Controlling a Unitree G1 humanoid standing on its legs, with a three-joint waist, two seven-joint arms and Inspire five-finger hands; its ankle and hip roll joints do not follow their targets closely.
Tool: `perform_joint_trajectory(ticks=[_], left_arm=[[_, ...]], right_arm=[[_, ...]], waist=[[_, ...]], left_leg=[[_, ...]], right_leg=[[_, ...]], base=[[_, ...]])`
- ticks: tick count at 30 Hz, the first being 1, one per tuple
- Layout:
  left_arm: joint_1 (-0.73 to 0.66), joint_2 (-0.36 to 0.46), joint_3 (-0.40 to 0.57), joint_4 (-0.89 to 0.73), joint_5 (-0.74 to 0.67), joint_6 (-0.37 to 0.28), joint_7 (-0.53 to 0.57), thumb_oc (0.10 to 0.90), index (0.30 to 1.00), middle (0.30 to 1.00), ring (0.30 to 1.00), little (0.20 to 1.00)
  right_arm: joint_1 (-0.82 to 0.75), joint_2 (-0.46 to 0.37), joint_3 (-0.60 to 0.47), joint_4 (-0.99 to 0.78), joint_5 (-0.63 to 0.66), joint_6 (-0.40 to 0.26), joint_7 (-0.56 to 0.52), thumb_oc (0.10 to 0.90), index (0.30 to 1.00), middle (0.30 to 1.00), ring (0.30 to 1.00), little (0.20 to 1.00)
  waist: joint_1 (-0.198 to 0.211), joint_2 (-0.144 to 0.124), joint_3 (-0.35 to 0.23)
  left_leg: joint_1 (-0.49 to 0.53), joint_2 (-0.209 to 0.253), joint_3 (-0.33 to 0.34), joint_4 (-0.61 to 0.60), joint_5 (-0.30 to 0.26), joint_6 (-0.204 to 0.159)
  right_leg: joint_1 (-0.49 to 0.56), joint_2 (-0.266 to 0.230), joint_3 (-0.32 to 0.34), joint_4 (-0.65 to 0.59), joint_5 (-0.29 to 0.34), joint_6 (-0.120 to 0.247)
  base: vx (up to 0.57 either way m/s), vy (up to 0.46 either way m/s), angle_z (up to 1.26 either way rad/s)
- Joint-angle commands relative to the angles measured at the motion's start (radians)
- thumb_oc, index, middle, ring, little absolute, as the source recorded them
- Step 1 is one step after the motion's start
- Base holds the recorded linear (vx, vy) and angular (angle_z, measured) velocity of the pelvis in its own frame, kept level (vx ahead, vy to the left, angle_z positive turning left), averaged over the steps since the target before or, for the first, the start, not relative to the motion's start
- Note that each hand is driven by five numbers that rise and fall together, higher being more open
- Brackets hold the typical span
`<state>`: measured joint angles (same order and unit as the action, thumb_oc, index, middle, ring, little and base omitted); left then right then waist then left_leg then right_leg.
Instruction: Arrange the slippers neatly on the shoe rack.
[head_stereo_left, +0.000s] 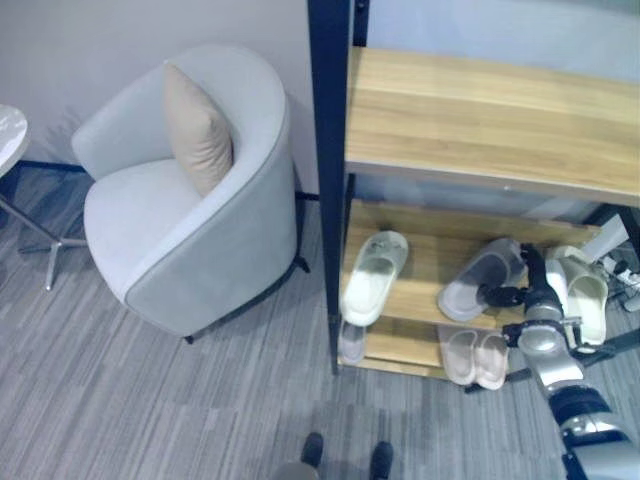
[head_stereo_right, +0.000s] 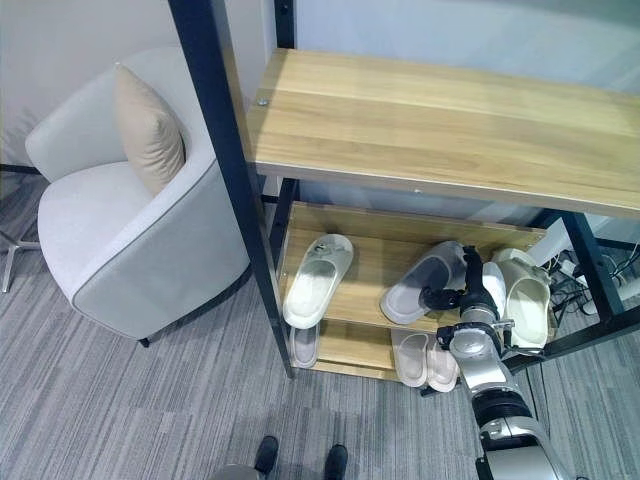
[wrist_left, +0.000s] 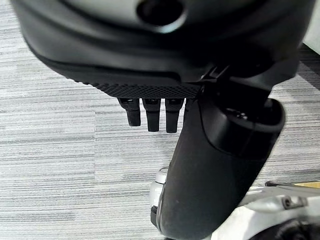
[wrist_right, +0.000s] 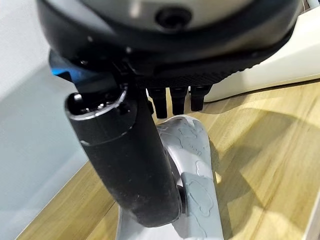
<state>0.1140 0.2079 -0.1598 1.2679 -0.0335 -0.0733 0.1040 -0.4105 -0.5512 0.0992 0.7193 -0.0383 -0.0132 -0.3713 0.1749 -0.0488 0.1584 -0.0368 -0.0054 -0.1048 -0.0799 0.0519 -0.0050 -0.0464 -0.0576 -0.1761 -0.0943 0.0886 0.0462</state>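
The shoe rack (head_stereo_left: 480, 120) has wooden shelves in a dark frame. On its middle shelf (head_stereo_right: 375, 262) a white slipper (head_stereo_left: 375, 275) hangs over the front edge at the left. A grey slipper (head_stereo_left: 482, 280) lies slanted in the middle and a white pair (head_stereo_left: 585, 295) sits at the right. My right hand (head_stereo_left: 530, 285) is between the grey slipper (wrist_right: 192, 150) and the white pair, fingers (wrist_right: 172, 102) straight and the thumb (wrist_right: 130, 170) stretched over the grey slipper. My left hand (wrist_left: 210, 165) hangs open over the carpet.
On the bottom shelf lie a pale pink pair (head_stereo_left: 475, 355) and one grey slipper (head_stereo_left: 352, 342). A grey armchair (head_stereo_left: 190, 230) with a beige cushion (head_stereo_left: 198, 130) stands left of the rack. A small round table (head_stereo_left: 10, 130) is at the far left, and cables (head_stereo_left: 625, 275) lie behind the rack's right end.
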Motion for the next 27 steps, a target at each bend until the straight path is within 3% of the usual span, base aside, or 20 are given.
perform_joint_trajectory(ticks=[1, 11, 15, 19, 21, 22, 23, 25, 27], left_arm=[[-0.053, -0.02, -0.028, 0.066, -0.013, -0.014, 0.014, 0.8, 0.9, 0.9, 0.9, 0.9], [-0.04, -0.018, -0.002, 0.073, 0.009, -0.005, 0.018, 0.8, 0.9, 0.9, 0.9, 0.9], [-0.034, -0.022, 0.003, 0.078, 0.04, -0.005, 0.011, 0.8, 0.9, 0.9, 0.9, 0.9], [-0.031, -0.023, 0.03, 0.085, 0.062, -0.011, 0.002, 0.8, 0.9, 0.9, 0.9, 0.9], [-0.032, -0.021, 0.07, 0.073, 0.044, -0.02, -0.002, 0.8, 0.9, 0.9, 0.9, 0.9], [-0.02, -0.007, 0.126, 0.053, 0.007, -0.027, -0.011, 0.8, 0.9, 0.9, 0.9, 0.9], [-0.02, -0.007, 0.126, 0.053, 0.007, -0.027, -0.011, 0.8, 0.9, 0.9, 0.9, 0.9], [-0.017, 0.017, 0.18, 0.006, -0.056, -0.045, -0.025, 0.8, 0.9, 0.9, 0.9, 0.9], [-0.021, 0.033, 0.22, -0.037, -0.105, -0.065, -0.021, 0.8, 0.9, 0.9, 0.9, 0.9]], right_arm=[[-0.114, -0.089, -0.019, -0.062, 0.003, -0.073, -0.032, 0.4, 0.3, 0.3, 0.3, 0.3], [-0.008, -0.071, -0.075, -0.162, -0.03, -0.087, -0.032, 0.4, 0.3, 0.3, 0.3, 0.3], [0.065, -0.064, -0.136, -0.277, -0.037, -0.122, -0.034, 0.4, 0.3, 0.3, 0.3, 0.3], [0.155, -0.063, -0.179, -0.522, -0.056, -0.188, 0.026, 0.4, 0.3, 0.3, 0.3, 0.3], [0.231, -0.048, -0.193, -0.668, -0.053, -0.23, 0.09, 0.4, 0.3, 0.3, 0.3, 0.3], [0.329, -0.033, -0.211, -0.789, -0.044, -0.254, 0.173, 0.4, 0.3, 0.3, 0.3, 0.3], [0.33, -0.033, -0.212, -0.79, -0.044, -0.253, 0.173, 0.4, 0.3, 0.3, 0.3, 0.3], [0.395, -0.034, -0.215, -0.866, -0.048, -0.271, 0.239, 0.4, 0.3, 0.3, 0.3, 0.3], [0.443, -0.027, -0.217, -0.894, -0.04, -0.287, 0.272, 0.4, 0.3, 0.3, 0.3, 0.3]], waist=[[0.032, 0.004, -0.007], [0.027, -0.002, -0.027], [0.017, 0.001, -0.04], [0.002, 0.006, -0.051], [-0.01, 0.005, -0.054], [-0.02, 0.007, -0.056], [-0.019, 0.007, -0.056], [-0.028, 0.006, -0.012], [-0.034, 0.007, 0.015]], left_leg=[[0.011, -0.008, -0.006, -0.007, -0.063, -0.002], [0.051, -0.003, -0.002, -0.007, -0.083, -0.002], [0.074, -0.001, 0.0, -0.007, -0.092, -0.002], [0.093, 0.0, 0.008, -0.007, -0.102, -0.003], [0.106, 0.0, 0.01, -0.007, -0.107, -0.002], [0.129, 0.007, 0.017, -0.005, -0.112, 0.004], [0.13, 0.007, 0.018, -0.005, -0.113, 0.004], [0.062, -0.007, 0.035, 0.175, -0.165, 0.01], [0.032, -0.013, 0.04, 0.236, -0.186, 0.011]], right_leg=[[0.075, -0.01, -0.015, 0.007, -0.101, 0.052], [0.113, -0.007, -0.015, 0.007, -0.119, 0.047], [0.133, -0.009, -0.015, 0.007, -0.125, 0.048], [0.148, -0.012, -0.011, 0.007, -0.126, 0.048], [0.156, -0.014, -0.005, 0.013, -0.127, 0.05], [0.149, -0.017, 0.011, 0.075, -0.154, 0.044], [0.149, -0.017, 0.012, 0.077, -0.156, 0.044], [0.104, -0.035, 0.031, 0.206, -0.202, 0.027], [0.08, -0.034, 0.039, 0.265, -0.219, 0.024]], base=[[0.0, 0.0, 0.0], [0.03, -0.004, 0.01], [0.01, -0.009, 0.05], [0.0, 0.0, -0.01], [0.0, -0.008, -0.06], [0.0, -0.005, -0.09], [-0.06, 0.002, -0.08], [-0.12, -0.004, -0.2], [-0.15, -0.03, -0.13]])
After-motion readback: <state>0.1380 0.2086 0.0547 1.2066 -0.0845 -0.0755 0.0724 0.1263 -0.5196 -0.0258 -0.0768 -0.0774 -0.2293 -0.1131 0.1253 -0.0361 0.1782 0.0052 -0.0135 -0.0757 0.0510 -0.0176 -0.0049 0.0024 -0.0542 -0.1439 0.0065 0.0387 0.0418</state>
